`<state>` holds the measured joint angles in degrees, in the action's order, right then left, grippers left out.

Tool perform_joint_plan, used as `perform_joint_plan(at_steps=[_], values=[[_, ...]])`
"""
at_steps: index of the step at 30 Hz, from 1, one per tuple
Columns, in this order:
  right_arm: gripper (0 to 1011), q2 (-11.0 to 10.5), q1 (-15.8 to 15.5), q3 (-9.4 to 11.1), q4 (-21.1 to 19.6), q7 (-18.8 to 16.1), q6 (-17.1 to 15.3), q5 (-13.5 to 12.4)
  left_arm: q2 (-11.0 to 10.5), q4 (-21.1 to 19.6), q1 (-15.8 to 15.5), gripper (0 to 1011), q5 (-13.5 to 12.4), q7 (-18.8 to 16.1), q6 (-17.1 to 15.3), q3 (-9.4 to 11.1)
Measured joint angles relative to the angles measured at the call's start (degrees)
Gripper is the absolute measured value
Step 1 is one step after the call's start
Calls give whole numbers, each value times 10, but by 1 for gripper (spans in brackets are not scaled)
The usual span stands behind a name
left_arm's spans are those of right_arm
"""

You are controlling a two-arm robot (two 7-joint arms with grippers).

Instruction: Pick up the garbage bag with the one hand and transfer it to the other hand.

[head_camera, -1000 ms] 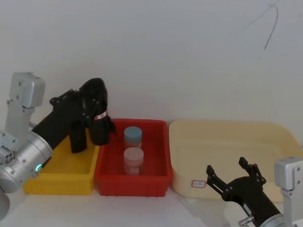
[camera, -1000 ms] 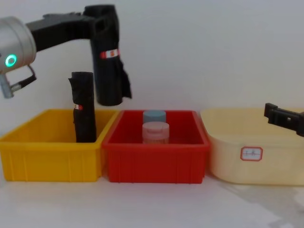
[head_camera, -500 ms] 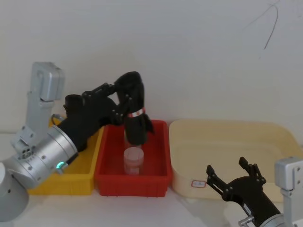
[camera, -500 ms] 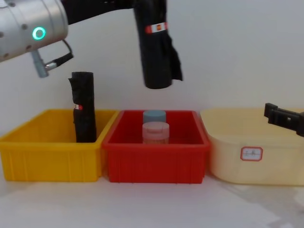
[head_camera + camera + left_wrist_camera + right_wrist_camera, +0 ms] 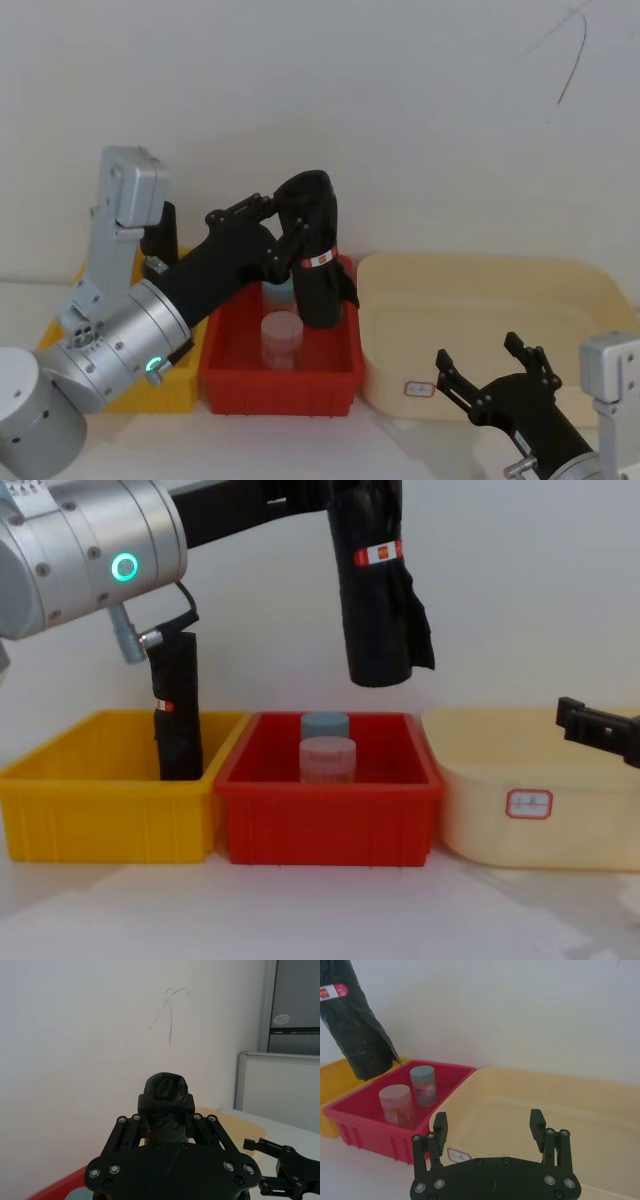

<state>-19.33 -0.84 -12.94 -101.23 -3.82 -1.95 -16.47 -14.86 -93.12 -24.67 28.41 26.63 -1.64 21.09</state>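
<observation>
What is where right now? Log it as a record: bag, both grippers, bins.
garbage bag: upright, in the air above the red bin, clear of it
left gripper: shut on the bag's top
right gripper: open, low by the cream tub, apart from the bag
red bin contents: two jars
yellow bin contents: second black roll, standing

The head camera looks forward and down onto the table [image 5: 300, 450] and red bin [image 5: 230, 375], facing the white wall [image 5: 400, 100]. The chest camera sits lower, near table height, meeting that bin side-on. The left wrist camera rides close behind the left claw [image 5: 166, 1107], sighting along the clamped garbage bag [image 5: 166, 1089] toward the wall. The right wrist camera looks over the spread right claw [image 5: 488, 1122] at the red bin and cream tub [image 5: 520, 1110], shared with head and chest views.
</observation>
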Motion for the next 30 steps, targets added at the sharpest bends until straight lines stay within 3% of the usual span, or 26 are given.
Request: perform_joint_plan(at_steps=[14,30], values=[[1000,-3,2,-2,-2,-11,0,0,2,14,3,379,4,-14,3,2],[1000,-18,33,-26,1,-91,10,-6,2,19,4,379,6,-19,5,3]])
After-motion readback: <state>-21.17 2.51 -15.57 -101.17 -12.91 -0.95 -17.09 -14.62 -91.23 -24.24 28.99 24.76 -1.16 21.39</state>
